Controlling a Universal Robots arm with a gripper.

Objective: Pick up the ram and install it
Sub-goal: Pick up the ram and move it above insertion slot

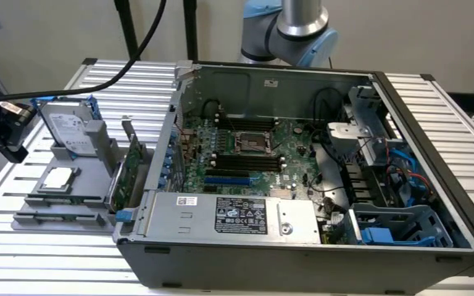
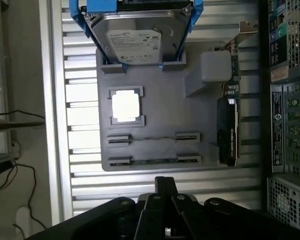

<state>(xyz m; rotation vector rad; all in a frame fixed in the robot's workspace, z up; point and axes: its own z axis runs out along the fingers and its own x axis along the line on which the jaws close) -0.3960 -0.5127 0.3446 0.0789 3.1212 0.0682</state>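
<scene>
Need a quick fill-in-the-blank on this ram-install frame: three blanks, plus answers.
1. The hard drive stands upright in a ___ bracket.
2. On the gray tray, the silver processor sits between the hard drive and the ___.
3. The expansion card stands between the tray and the computer ___.
Answers: blue; ram; case.

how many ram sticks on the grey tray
2: one ram in the grey tray's outermost slot, the other ram next to the processor chip, seen edge-on.

Thin green ram slotted in holder
</scene>
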